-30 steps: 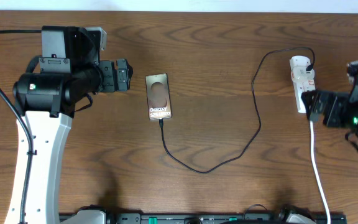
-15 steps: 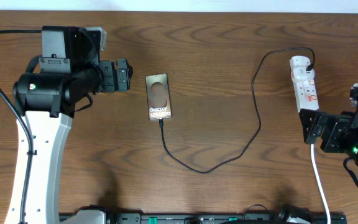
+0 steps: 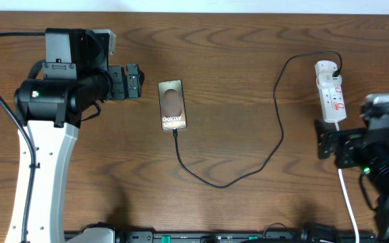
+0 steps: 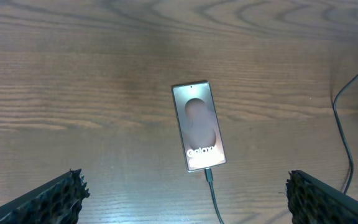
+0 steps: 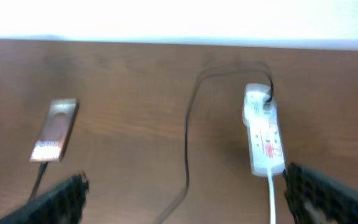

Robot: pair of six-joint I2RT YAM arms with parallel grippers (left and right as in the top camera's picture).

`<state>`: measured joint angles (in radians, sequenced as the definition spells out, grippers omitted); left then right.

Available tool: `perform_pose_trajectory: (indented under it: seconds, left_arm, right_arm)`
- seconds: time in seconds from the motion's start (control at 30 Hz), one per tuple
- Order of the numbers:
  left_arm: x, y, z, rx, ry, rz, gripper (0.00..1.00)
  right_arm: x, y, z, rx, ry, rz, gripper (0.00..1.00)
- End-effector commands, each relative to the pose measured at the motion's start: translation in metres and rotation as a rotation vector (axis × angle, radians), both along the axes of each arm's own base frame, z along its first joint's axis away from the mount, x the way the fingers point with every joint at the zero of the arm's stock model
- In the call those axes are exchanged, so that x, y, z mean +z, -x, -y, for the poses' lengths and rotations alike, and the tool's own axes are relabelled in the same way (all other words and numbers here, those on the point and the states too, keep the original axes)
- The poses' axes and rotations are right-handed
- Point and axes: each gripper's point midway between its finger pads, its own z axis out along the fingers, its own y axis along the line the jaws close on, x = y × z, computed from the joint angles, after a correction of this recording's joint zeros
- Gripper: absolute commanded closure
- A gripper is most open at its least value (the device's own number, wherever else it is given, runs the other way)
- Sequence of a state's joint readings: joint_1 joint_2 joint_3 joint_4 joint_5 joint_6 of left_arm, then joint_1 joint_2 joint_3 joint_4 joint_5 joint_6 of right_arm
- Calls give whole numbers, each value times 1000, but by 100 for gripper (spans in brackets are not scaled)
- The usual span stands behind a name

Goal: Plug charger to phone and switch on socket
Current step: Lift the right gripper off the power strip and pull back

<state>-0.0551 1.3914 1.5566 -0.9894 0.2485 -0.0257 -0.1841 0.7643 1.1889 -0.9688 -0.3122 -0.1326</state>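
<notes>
Drawing back across the wooden table (image 3: 235, 40), the right arm has left the socket in the last second: its right gripper (image 3: 323, 142), which hung over the strip's near end, now sits just past that end, turned toward the middle of the table, jaws spread wide and holding nothing. The left gripper (image 3: 139, 82) has not budged, parked just beside the phone with its jaws likewise released and empty. The socket (image 3: 331, 91) lies at the right side of the table, untouched now. The phone (image 3: 173, 104) lies face up left of centre. The charger (image 3: 275, 135) loops from the socket's far end to the phone's near edge, its plug tip (image 3: 175, 132) apparently seated there. That retreat suggests the switch press is over and the task about finished, though the switch's position is too small to read.
</notes>
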Motion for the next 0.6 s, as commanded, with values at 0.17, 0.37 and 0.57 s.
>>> perform_pose_trajectory:
  seconds: [0.17,0.37,0.57]
  left_arm:
    - [2,-1,-3,7,-11,6,0]
    - [2,-1,-3,7,-11,6,0]
    - [2,-1,-3,7,-11,6,0]
  right_arm:
    - [-51,2,-6,-25,70,202,1]
    - [-91,-2,-11,-10,61,320,1]
    - [-115,-3,-10,-70,-5,457,1]
